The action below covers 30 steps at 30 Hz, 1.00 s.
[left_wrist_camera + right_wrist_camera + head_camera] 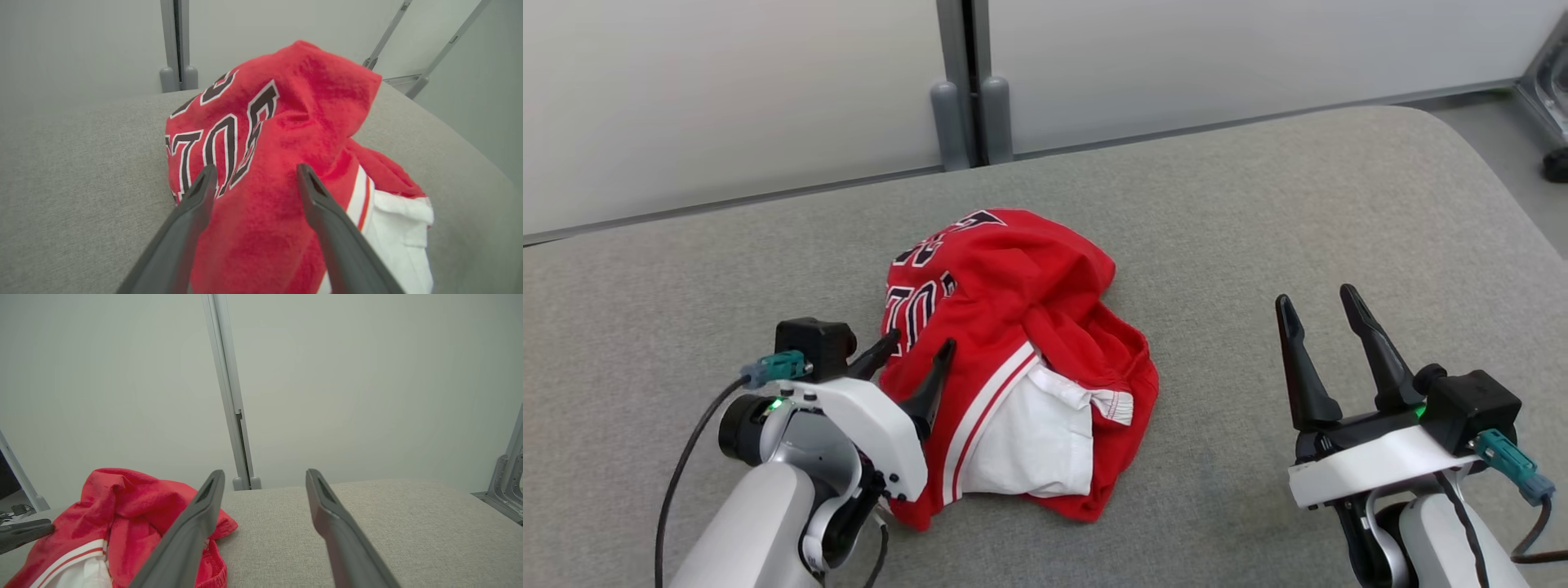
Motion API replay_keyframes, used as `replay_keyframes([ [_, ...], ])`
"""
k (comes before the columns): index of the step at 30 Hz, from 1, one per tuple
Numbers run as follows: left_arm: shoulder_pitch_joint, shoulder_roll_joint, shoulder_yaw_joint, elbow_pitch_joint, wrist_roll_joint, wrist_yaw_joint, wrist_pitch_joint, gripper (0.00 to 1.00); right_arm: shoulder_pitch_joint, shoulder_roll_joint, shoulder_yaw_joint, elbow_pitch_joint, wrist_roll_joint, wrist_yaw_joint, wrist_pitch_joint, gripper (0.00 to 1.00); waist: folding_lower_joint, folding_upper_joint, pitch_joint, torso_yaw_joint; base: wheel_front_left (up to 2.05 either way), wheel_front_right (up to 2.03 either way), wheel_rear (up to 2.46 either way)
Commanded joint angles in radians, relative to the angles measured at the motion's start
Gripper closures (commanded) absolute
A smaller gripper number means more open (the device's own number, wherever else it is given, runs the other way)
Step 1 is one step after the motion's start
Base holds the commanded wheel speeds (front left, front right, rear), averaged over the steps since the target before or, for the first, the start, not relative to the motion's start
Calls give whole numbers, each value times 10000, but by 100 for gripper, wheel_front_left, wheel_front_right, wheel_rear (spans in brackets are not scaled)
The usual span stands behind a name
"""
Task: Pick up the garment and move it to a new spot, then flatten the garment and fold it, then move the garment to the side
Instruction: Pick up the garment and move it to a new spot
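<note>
Your left gripper (920, 343) sits at the lower left of the head view, its two dark fingers spread wide and angled up toward the right. Your right gripper (1315, 298) stands at the lower right, jaws equally wide, fingers pointing up the frame.

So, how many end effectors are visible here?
2. The left end effector, lower left, is open around a fold of the red shirt. The right end effector, lower right, is open above the grey cushion.
</note>
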Motion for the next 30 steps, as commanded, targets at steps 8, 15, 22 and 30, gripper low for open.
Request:
replay_keyframes([
  [8,-578,58,61,315,-58,-124,-69,100,-202,76,-11,24,107,19,-50,0,0,0,385,-381,0,0,0],
  [15,-565,105,7,-117,65,-99,-449,100,-120,124,-115,104,25,19,-50,0,0,0,259,-129,0,0,0],
  [22,-894,556,879,-2316,-144,250,-824,100,-131,138,-97,110,34,17,-50,0,0,0,21,440,0,0,0],
  [30,-1347,2024,2653,-4624,-311,924,-278,100,-29,187,-240,78,33,17,-50,0,0,0,142,1224,0,0,0],
])
